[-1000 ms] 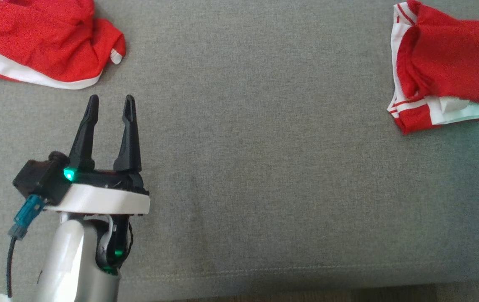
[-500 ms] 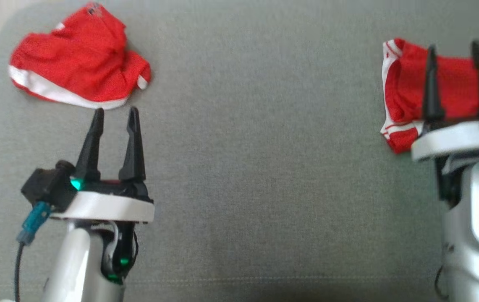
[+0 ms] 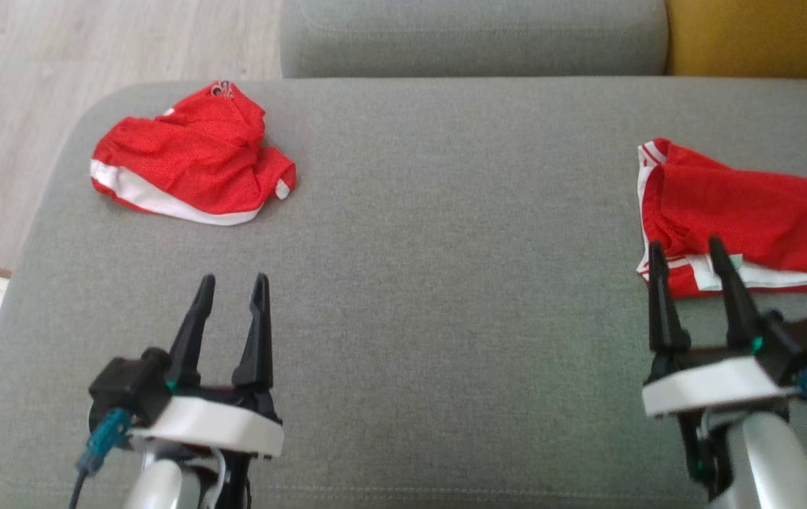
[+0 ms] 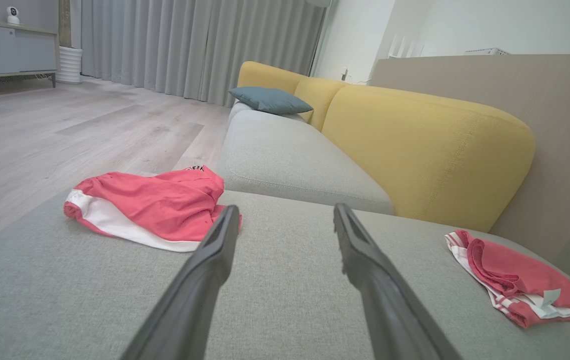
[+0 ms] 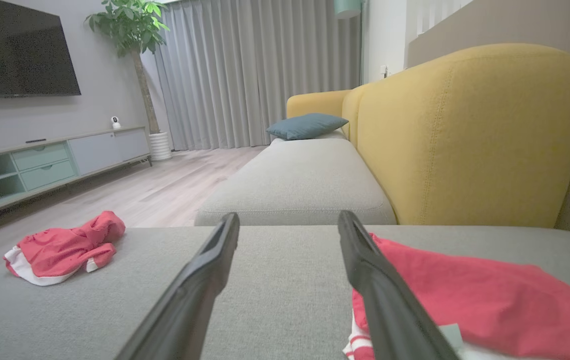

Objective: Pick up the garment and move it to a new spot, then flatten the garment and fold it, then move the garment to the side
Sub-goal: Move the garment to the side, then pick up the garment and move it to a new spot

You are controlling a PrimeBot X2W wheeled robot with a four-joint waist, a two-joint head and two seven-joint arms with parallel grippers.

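Grey sofa seat (image 3: 445, 297) is the work area, with wood floor (image 3: 21, 85) just past its 9 o'clock edge. Two red pieces lie on it, well apart: a crumpled red garment (image 3: 191, 170) at 10 o'clock, close to the rounded corner, and a flatter red garment (image 3: 750, 212) at 3 o'clock. The left hand (image 3: 233, 279) sits at 7 o'clock, fingers spread wide and holding nothing, pointed toward the crumpled one but well short of it. The right hand (image 3: 684, 245) at 4 o'clock is just as wide and empty, with its tips right at the near hem of the flatter piece; can't tell if they touch. I'd guess the crumpled one is the job, so worry one is the right hand snagging that hem and dragging the wrong piece along. Worry two is a pinch on the bunched heap catching only the top layer, so it unrolls mid-lift. Being that near the corner, a nudge toward 9 o'clock could slide it onto the floor.
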